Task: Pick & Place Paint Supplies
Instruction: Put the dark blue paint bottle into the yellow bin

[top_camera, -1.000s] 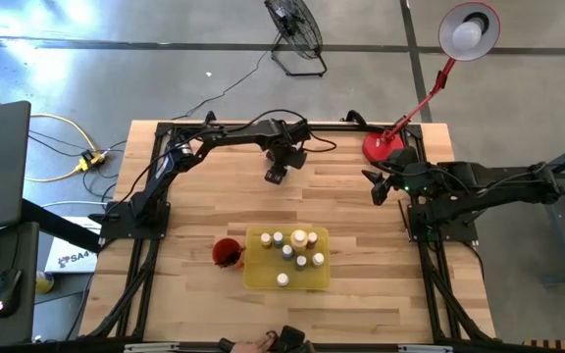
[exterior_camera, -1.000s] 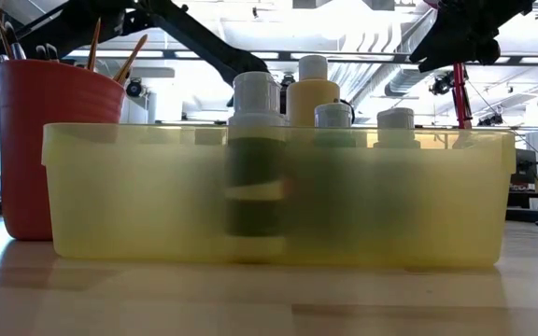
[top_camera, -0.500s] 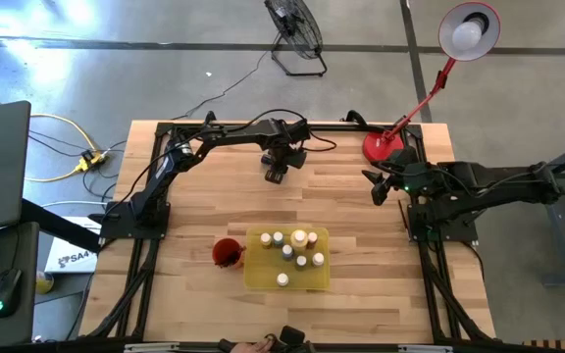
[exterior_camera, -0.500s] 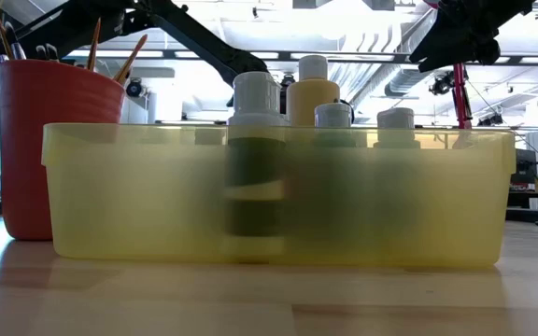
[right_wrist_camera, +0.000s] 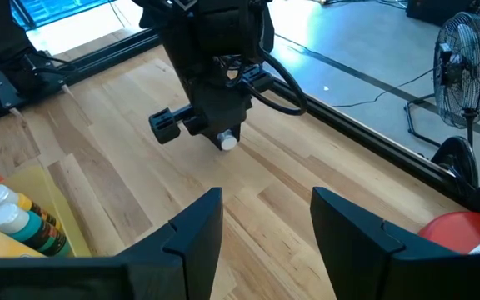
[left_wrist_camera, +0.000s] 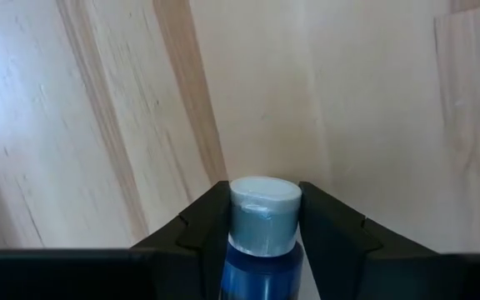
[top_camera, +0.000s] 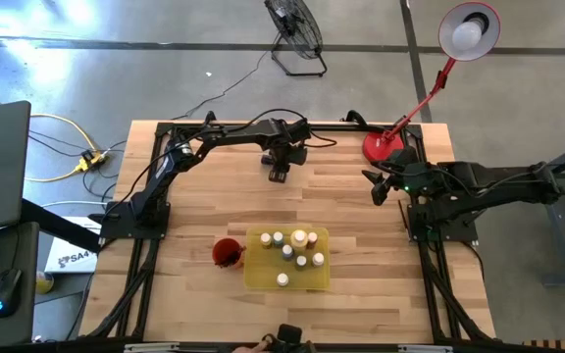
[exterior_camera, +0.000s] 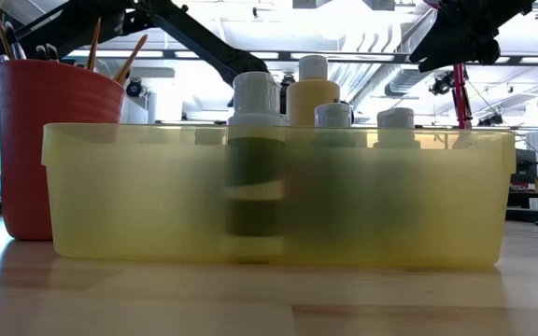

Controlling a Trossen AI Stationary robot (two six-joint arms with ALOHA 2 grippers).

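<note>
A blue paint bottle (left_wrist_camera: 261, 271) with a pale cap (left_wrist_camera: 263, 208) sits between the fingers of my left gripper (top_camera: 278, 175), which is shut on it near the table's far edge, at mid-width. The right wrist view shows that gripper (right_wrist_camera: 215, 125) pointing steeply down, the cap (right_wrist_camera: 227, 142) sticking out below it. Several more pale-capped bottles (top_camera: 297, 250) stand in the yellow tray (top_camera: 263, 275) near the front. The red cup (top_camera: 227, 253) of brushes stands on the table against the tray's left side. My right gripper (right_wrist_camera: 265, 200) waits open at the right, above the table. My left gripper pinches the blue bottle between its two fingers (left_wrist_camera: 207, 221) at the cap's sides (left_wrist_camera: 238, 225) and the shoulder just below. The fingers lie along the bottle and point steeply down; the cap end reaches past their tips. Whether the cap touches the table cannot be told.
A red lamp base (top_camera: 383, 147) stands at the far right corner, close to my right arm. Black frame rails (top_camera: 155, 196) run along both sides. Bare wood (top_camera: 312, 206) lies between the held bottle and the tray. In the low view the tray wall (exterior_camera: 278, 196) and cup (exterior_camera: 45, 149) fill the foreground.
My left gripper has stayed over the same spot near the far edge and has rolled a little about its own pointing line. My right arm has kept still.
</note>
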